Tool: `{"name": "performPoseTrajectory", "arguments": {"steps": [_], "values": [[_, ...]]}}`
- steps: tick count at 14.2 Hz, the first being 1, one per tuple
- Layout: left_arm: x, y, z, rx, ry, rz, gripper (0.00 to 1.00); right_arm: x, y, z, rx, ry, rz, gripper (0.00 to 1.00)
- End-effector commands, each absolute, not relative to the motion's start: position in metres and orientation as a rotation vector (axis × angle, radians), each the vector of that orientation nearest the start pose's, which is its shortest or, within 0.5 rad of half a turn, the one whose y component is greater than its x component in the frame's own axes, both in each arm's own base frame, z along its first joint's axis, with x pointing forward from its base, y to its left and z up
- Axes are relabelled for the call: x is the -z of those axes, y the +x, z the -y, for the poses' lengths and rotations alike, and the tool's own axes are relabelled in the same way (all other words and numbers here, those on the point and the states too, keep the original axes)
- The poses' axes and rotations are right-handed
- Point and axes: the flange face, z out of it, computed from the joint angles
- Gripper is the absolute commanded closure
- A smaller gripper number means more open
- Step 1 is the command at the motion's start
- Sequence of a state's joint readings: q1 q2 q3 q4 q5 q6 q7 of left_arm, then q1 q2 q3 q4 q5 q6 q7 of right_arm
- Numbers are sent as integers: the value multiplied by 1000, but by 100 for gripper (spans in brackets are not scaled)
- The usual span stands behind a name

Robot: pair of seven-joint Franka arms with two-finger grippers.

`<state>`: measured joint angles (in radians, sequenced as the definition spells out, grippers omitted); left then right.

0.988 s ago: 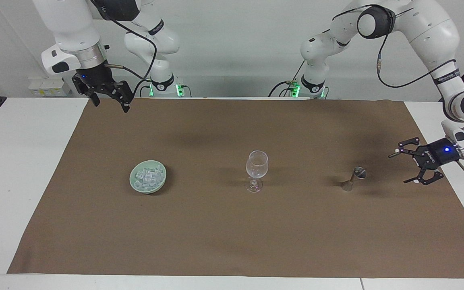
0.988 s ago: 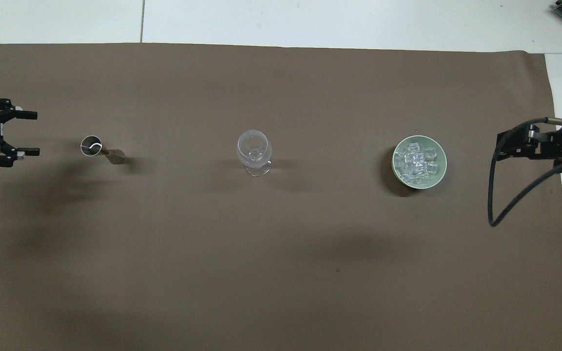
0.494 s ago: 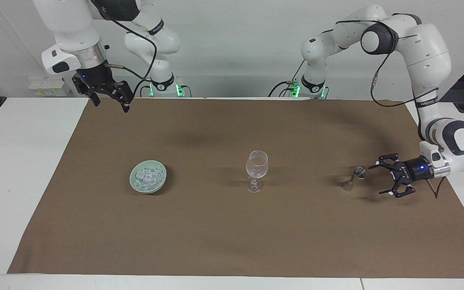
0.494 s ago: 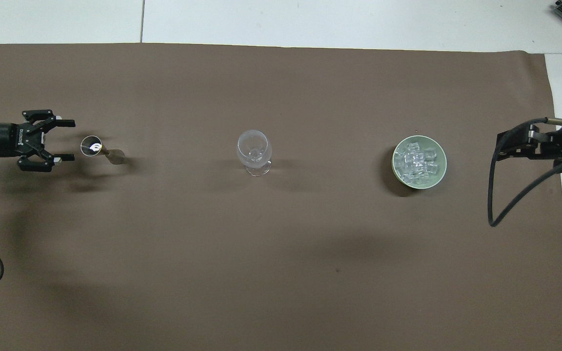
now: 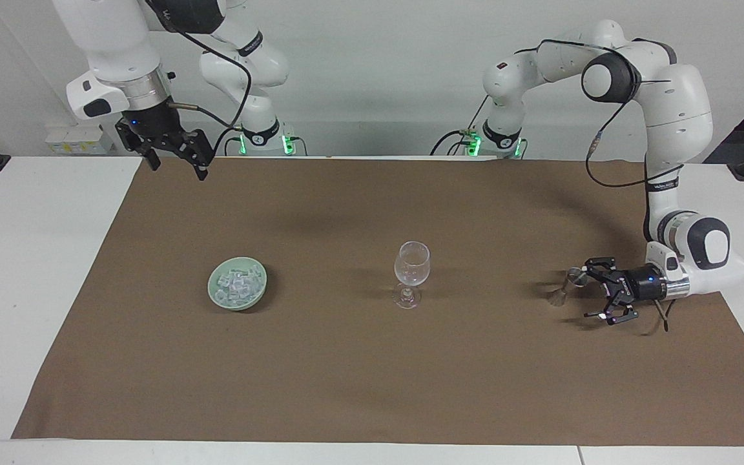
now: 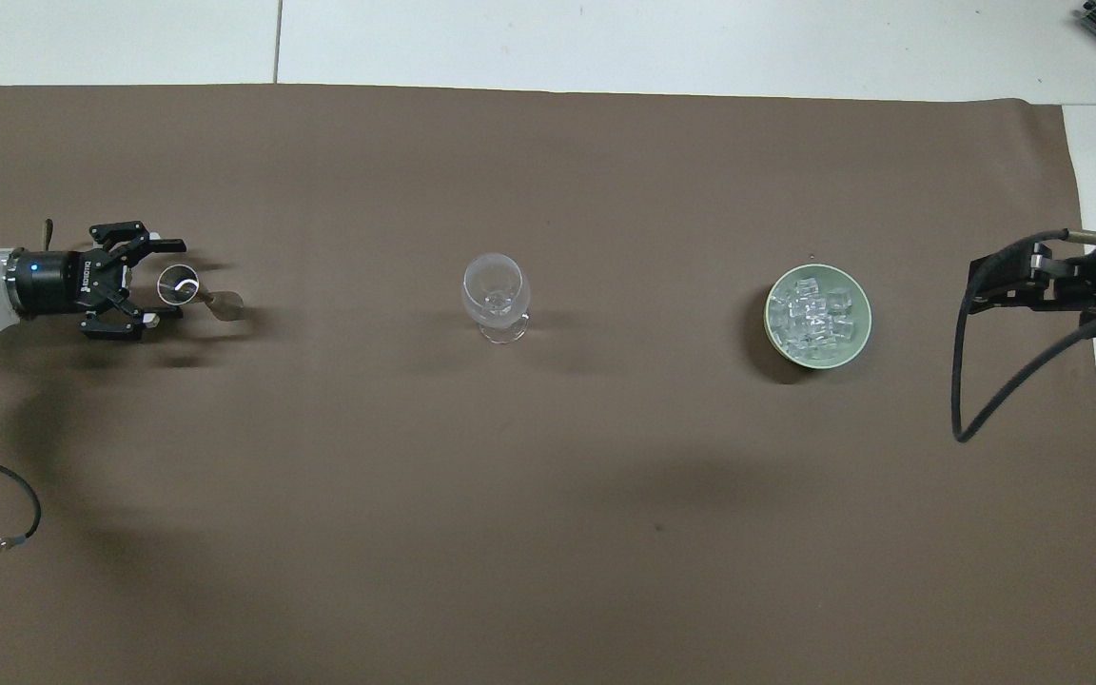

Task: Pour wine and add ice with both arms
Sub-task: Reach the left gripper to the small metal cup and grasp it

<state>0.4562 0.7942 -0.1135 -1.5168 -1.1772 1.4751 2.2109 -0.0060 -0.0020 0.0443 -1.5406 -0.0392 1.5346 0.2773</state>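
Two arms up: L gripper (image 5: 595, 296) low by the upright jigger (image 5: 564, 288), jaws wide, straddling its upper cup, gripping nothing yet. R gripper (image 5: 175, 156) open, empty, waiting high over cloth edge. Wine glass (image 5: 410, 273) mid-cloth; ice (image 5: 237, 284) in green bowl (image 5: 219, 298) toward R arm's end.

I see the wine glass (image 5: 411, 274) mid-mat (image 5: 372, 387); the bowl (image 5: 237, 292) holding ice (image 5: 237, 282) lies at its nine o'clock in my facing view, the jigger (image 5: 566, 287) at three o'clock.

Left hand (image 5: 588, 292) spread wide beside the metal jigger (image 5: 564, 288).
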Motion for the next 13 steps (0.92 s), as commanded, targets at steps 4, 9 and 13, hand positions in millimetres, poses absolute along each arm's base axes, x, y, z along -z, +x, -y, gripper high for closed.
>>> {"name": "performPoseTrajectory", "arguments": {"steps": [4,9,13], "values": [[-216,639,-133,-1206,1291,1205,3,-639,553,-13,-4,-3137,-356,0],[-203,634,-132,-1202,1280,1171,24,-639,553,-13,-4,-3137,-356,0],[-202,632,-129,-1203,1268,1160,31,-639,553,-13,-4,-3137,-356,0]]}}
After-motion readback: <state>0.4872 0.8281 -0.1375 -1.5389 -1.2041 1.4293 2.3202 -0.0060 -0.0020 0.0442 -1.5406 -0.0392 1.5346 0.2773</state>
